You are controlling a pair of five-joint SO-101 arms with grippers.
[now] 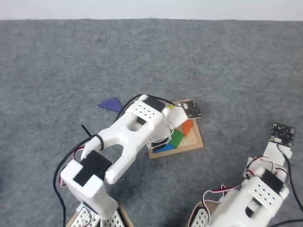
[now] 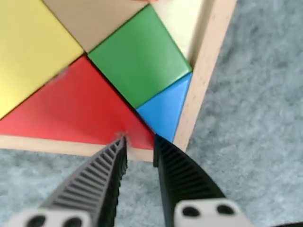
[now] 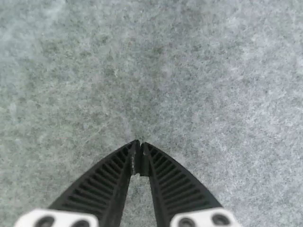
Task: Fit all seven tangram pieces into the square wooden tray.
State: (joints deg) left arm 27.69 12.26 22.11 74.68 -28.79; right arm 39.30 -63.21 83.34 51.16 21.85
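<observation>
The square wooden tray (image 1: 190, 147) lies mid-table, partly under my left arm. Inside it I see a green square (image 2: 142, 56), a red triangle (image 2: 71, 109), a small blue triangle (image 2: 163, 111) and a yellow piece (image 2: 28, 52); the overhead view adds an orange piece (image 1: 187, 126). My left gripper (image 2: 140, 142) hovers just over the tray's rim (image 2: 208, 71) at the red triangle's corner, fingers slightly open and holding nothing. A dark blue piece (image 1: 110, 104) lies loose on the carpet, left of the tray. My right gripper (image 3: 138, 144) is shut and empty over bare carpet.
Grey carpet covers the whole table. The right arm (image 1: 258, 194) sits at the front right, well away from the tray. Black cables (image 1: 71, 153) trail beside the left arm's base. A pale tan area (image 2: 94, 19) shows in the tray next to the green square.
</observation>
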